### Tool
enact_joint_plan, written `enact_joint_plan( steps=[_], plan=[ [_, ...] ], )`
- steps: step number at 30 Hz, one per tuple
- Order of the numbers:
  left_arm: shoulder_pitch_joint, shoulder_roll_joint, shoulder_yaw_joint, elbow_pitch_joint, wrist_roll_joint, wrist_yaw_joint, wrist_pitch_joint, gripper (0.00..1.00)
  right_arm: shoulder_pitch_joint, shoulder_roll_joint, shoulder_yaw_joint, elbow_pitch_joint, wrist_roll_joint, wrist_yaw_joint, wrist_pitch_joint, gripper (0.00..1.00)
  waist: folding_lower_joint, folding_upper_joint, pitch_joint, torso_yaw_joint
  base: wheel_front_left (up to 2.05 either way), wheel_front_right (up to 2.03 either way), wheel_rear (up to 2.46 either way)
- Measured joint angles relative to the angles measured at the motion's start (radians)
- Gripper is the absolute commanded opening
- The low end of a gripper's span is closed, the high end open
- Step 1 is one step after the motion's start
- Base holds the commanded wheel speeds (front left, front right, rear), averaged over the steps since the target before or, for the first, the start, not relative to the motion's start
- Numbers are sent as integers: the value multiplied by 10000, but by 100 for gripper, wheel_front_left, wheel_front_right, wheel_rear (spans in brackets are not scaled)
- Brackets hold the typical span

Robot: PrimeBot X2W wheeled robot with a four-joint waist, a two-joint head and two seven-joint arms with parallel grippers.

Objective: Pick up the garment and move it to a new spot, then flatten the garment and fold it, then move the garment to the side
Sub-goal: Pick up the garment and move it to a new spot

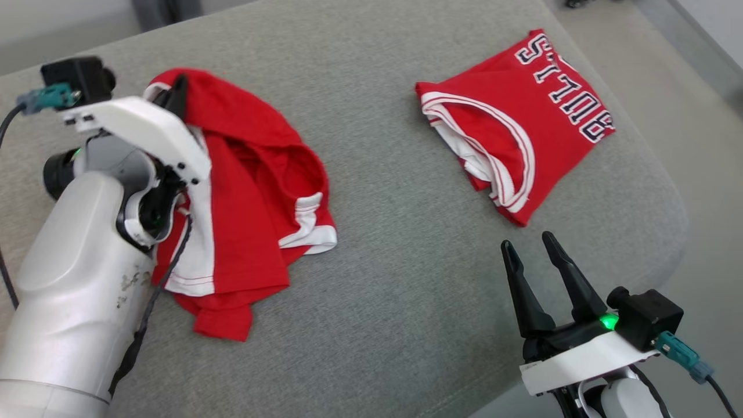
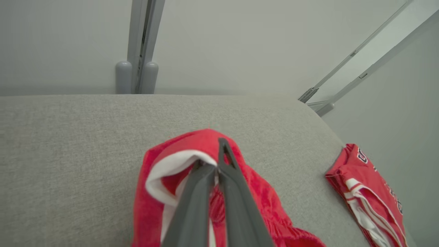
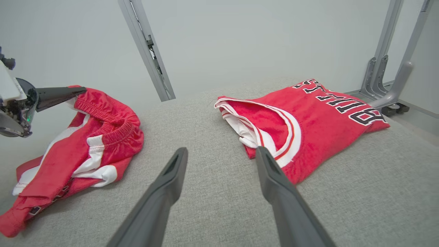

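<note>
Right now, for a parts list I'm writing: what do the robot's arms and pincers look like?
The left pincer and right pincer each have two long dark tapering fingers on a white bracket. Each wrist carries a black camera block with a teal plug and black cable. The left forearm is pale grey with dark scuffs; a green light glows at the right wrist.

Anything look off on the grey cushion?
Red fabric shorts with white trim lie crumpled at the grey cushion's left, an edge pinched in the shut left gripper. The folded red lettered jersey looks tidy but sits near the cushion's right edge. Right gripper open, empty.
</note>
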Motion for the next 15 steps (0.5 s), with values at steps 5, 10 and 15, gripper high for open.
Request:
enact_joint_plan(
  steps=[5, 10, 15],
  plan=[
    [-109, 73, -577, 802, 725, -407, -788, 100, 237, 0, -332, 36, -19, -2, 0, 100, 0, 0, -93, -120, 0, 0, 0],
    [128, 88, -1137, 92, 1392, -640, -1756, 100, 565, 8, -765, 81, -483, -2, 0, 100, 0, 0, -435, 442, 0, 0, 0],
    [1505, 127, -1279, -1239, 1946, -65, -3302, 100, 860, 10, -1402, -198, -1202, 0, 0, 100, 0, 0, -956, 1254, 0, 0, 0]
  ],
)
